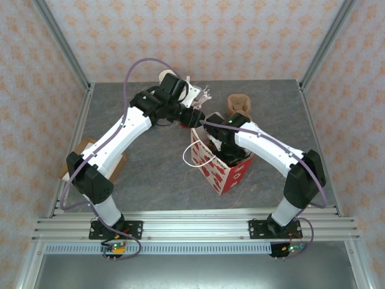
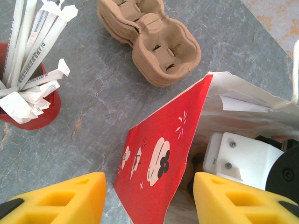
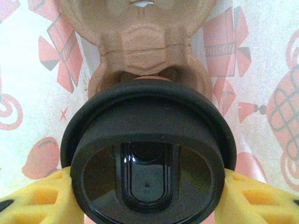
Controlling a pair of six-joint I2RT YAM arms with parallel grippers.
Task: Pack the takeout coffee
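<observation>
Since your right gripper [image 3: 147,198], inside the red bag [image 2: 159,154], is clamped on the takeout coffee [image 3: 147,163], lid up just over the pulp carrier [image 3: 140,42], your move looks straight down, while your left gripper [image 2: 149,200] hangs spread at the bag's rim.

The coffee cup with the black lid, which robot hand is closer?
Right. The right gripper grips the coffee cup inside the red bag; the left gripper hangs open over the bag's edge.
</observation>
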